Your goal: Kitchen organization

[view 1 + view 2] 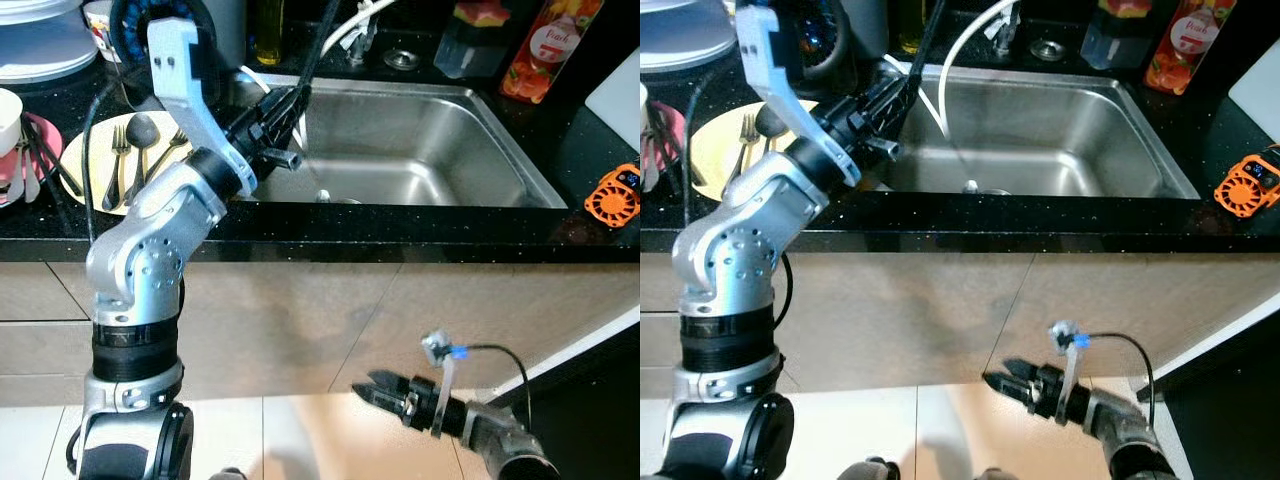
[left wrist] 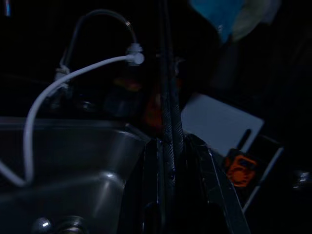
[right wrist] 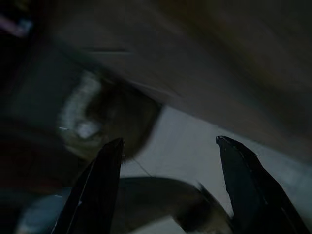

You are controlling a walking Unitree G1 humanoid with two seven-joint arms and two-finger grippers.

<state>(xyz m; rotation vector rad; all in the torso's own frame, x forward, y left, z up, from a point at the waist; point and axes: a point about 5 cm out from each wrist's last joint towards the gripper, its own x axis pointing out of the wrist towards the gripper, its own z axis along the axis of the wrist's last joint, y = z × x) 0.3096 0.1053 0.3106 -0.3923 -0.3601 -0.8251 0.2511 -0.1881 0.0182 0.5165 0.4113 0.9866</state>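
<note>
My left gripper (image 1: 287,118) is raised over the left rim of the steel sink (image 1: 420,165). It is shut on a long thin black utensil (image 1: 315,55) that slants up toward the back of the counter. In the left wrist view the ribbed black handle (image 2: 169,112) runs straight up between the two fingers. A yellow plate (image 1: 85,160) with forks and a dark spoon (image 1: 138,135) lies on the black counter left of the sink. My right gripper (image 1: 362,391) hangs low before the cabinet front, near the floor, open and holding nothing (image 3: 169,141).
A white hose (image 1: 960,40) arcs from the tap into the sink. Behind the sink stand a red juice bottle (image 1: 545,45) and a dark container (image 1: 470,40). White plates (image 1: 40,45) and a pink bowl (image 1: 40,140) sit far left; an orange device (image 1: 612,195) sits right.
</note>
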